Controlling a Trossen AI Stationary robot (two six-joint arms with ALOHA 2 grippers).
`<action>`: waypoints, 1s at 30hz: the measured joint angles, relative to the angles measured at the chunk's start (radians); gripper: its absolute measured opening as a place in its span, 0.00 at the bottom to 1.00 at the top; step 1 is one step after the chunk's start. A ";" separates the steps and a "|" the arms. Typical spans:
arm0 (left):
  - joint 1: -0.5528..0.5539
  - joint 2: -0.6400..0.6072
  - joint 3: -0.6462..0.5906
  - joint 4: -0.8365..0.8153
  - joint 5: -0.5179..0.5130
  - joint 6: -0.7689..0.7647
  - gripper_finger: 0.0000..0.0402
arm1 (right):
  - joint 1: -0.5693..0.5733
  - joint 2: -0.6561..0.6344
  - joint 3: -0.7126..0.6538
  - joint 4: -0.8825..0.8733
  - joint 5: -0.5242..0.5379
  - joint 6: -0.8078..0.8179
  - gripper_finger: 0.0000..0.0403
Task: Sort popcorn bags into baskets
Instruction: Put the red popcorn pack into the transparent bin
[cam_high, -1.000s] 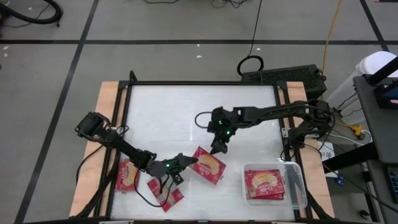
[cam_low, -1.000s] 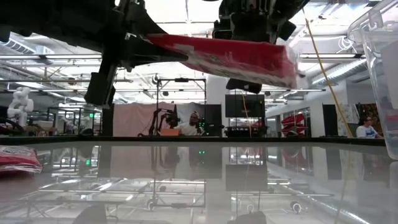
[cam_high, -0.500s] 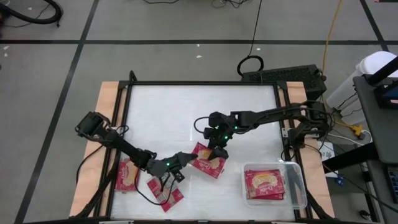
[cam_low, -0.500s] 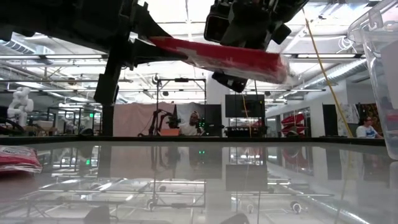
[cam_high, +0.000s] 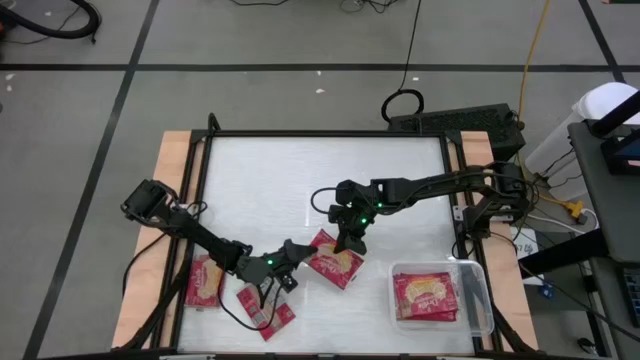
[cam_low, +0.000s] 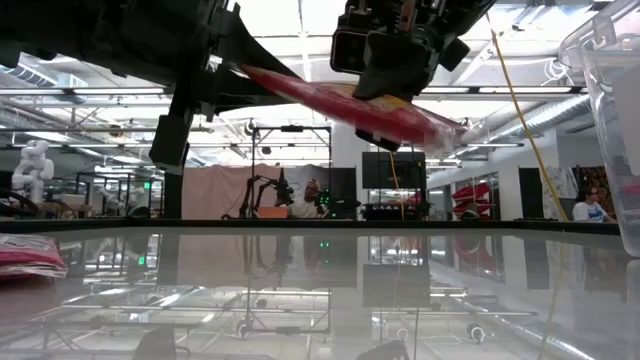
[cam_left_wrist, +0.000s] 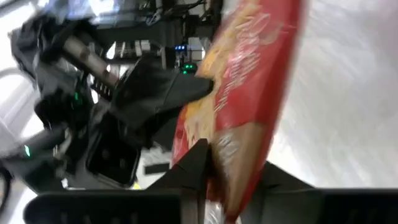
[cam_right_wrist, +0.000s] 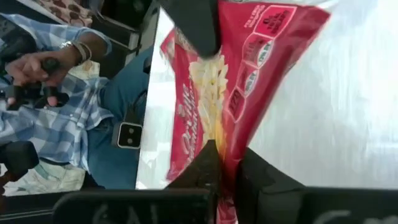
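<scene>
The right gripper has clamped shut on the flat red popcorn packet held aloft mid-table, whose other end lies between the left gripper's loosening fingers.

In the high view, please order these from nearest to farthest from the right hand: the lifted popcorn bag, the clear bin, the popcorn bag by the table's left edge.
1. Lifted popcorn bag: in the right hand.
2. Clear bin: front right corner.
3. Popcorn bag by the left edge: far side, beyond the left hand.

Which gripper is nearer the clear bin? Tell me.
Right. The right gripper, shut on the lifted bag, hangs just left of the bin; the left gripper holds that bag's far edge.
</scene>
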 joint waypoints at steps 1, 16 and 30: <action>0.000 0.000 0.000 0.000 -0.002 -0.038 0.18 | 0.000 -0.005 0.000 -0.017 0.000 0.000 0.02; 0.028 0.000 0.000 -0.030 -0.310 -0.473 0.75 | 0.048 -0.241 0.000 -0.314 0.213 0.140 0.01; 0.028 0.000 0.000 -0.215 -0.234 -0.971 0.62 | 0.100 -0.414 0.207 -0.687 0.341 0.211 0.01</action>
